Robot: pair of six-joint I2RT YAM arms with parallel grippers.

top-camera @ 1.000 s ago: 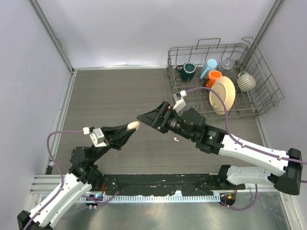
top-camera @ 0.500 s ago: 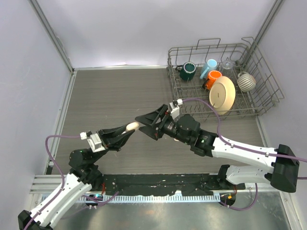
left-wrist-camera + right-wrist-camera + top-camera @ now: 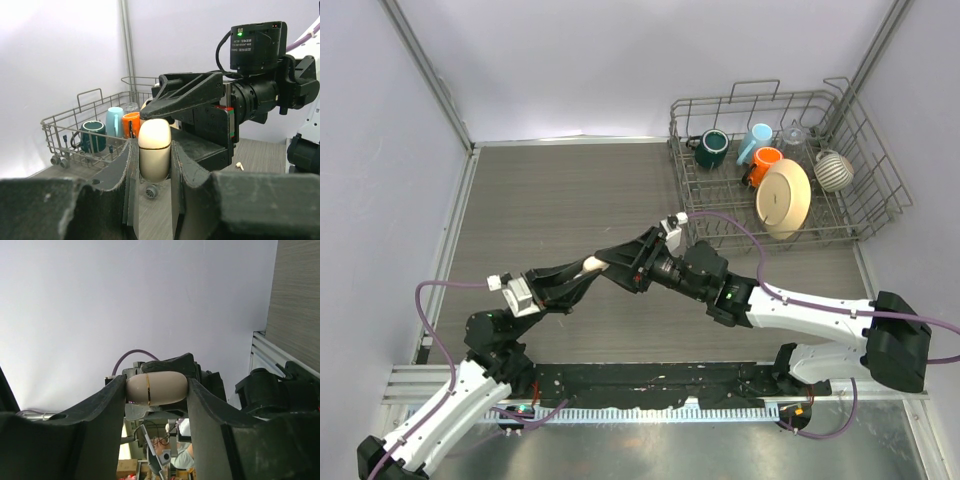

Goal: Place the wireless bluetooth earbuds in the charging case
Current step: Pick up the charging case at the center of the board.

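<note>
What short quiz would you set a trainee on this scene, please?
1. True or false: the left hand holds the cream oval plastic charging case above the grey wood-grain table.
2. Where does the tiny white plastic earbud lie? A: in the metal wire dish rack. B: on the table. C: inside the case.
3. Which hand's fingers flank the case's other end?

Key: 1 true. 2 B. 3 the right hand.
</note>
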